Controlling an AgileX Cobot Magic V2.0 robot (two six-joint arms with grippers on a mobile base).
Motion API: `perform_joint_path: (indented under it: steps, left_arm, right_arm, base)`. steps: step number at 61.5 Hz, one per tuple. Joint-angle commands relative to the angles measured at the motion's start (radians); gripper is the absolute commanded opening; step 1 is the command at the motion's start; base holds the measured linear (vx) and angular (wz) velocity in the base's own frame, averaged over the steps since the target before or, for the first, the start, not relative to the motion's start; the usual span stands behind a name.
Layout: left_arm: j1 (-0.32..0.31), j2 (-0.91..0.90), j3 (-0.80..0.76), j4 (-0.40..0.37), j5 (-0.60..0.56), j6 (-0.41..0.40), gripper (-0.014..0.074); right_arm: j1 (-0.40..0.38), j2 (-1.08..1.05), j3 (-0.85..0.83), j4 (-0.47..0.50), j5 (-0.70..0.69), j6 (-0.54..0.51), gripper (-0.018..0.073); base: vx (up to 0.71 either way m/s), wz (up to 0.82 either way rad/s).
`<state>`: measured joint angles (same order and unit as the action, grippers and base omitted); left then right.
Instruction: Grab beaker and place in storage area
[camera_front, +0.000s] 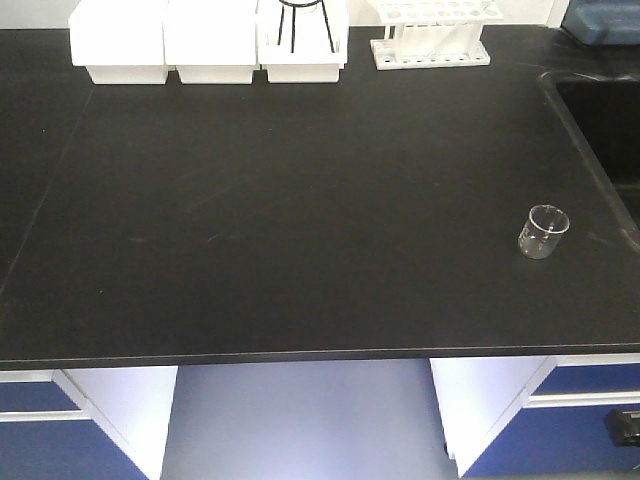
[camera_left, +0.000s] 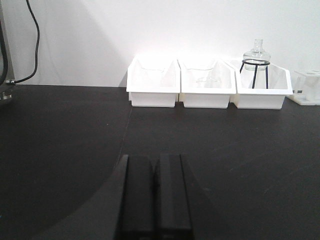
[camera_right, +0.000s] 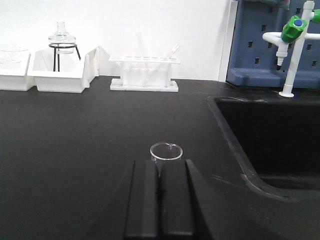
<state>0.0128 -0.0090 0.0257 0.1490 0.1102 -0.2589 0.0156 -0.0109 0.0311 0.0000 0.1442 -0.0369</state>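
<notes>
Nearest the wrist cameras, the left claw and right claw are both clenched on nothing. Just past the right one stands the clear glass beaker, upright, mouth up, on the matte black counter near the sink edge, with open surface to its left. At the rear stand white bins and a test-tube rack.
</notes>
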Motion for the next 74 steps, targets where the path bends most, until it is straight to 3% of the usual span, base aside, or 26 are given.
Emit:
perform_joint_path:
  steps: [1, 62, 74]
  left_arm:
    - [-0.006, -0.019, 0.022, -0.006, -0.084, -0.006, -0.0008]
    - [-0.006, -0.019, 0.022, -0.006, -0.084, -0.006, -0.0008]
    - [-0.006, -0.019, 0.022, -0.006, -0.084, -0.006, -0.0008]
  right_arm:
    - [-0.005, -0.012, 0.008, 0.0, -0.08, -0.004, -0.0008]
    - [-0.005, -0.012, 0.008, 0.0, -0.082, -0.004, -0.0008]
    - [-0.005, -0.012, 0.008, 0.0, -0.241, -0.003, -0.0008]
  base:
    - [0.0, 0.0]
    - [0.0, 0.0]
    - [0.0, 0.0]
